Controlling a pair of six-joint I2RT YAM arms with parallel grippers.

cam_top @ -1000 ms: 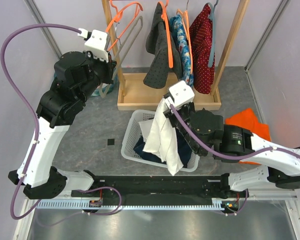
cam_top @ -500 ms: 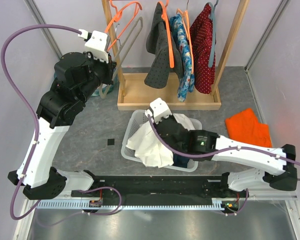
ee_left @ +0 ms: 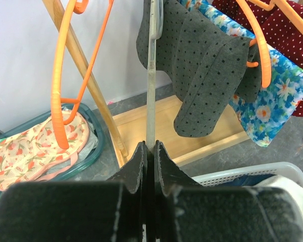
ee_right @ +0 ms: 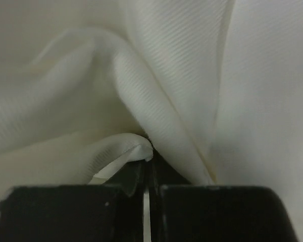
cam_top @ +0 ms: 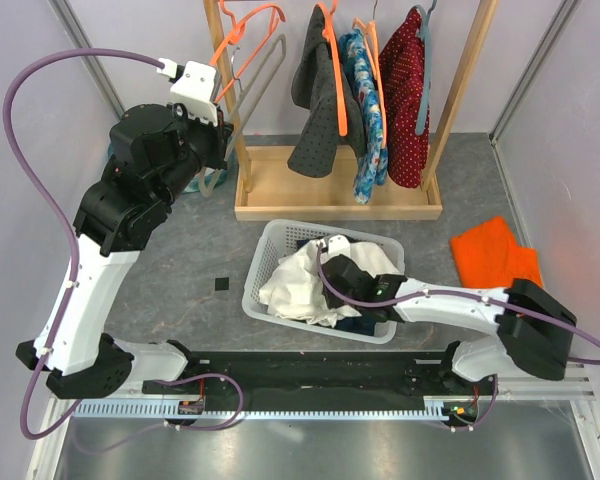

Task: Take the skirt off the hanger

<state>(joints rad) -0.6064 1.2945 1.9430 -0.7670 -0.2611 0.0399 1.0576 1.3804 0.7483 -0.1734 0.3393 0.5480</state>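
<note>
The white skirt point(cam_top: 292, 285) lies bunched in the white basket point(cam_top: 261, 256), over dark clothes. My right gripper point(cam_top: 318, 272) is low in the basket and shut on a fold of the skirt point(ee_right: 171, 75), which fills the right wrist view around the gripper point(ee_right: 147, 159). The bare grey hanger point(cam_top: 263, 62) hangs at the left end of the wooden rack. My left gripper point(cam_top: 223, 118) is up beside the rack post. In the left wrist view that gripper point(ee_left: 150, 146) is shut on the hanger's thin bar point(ee_left: 151, 91).
The wooden rack point(cam_top: 335, 208) holds a grey dotted garment point(cam_top: 315, 110), a blue floral one point(cam_top: 365, 100), a red dotted one point(cam_top: 405, 90) and an empty orange hanger point(cam_top: 248, 25). An orange cloth point(cam_top: 495, 255) lies at the right. A teal tub point(ee_left: 98, 133) sits left of the rack.
My right arm has swung down from holding the skirt hanging high over the basket to laying it bunched inside the basket. The left arm and the hanger have not moved.
</note>
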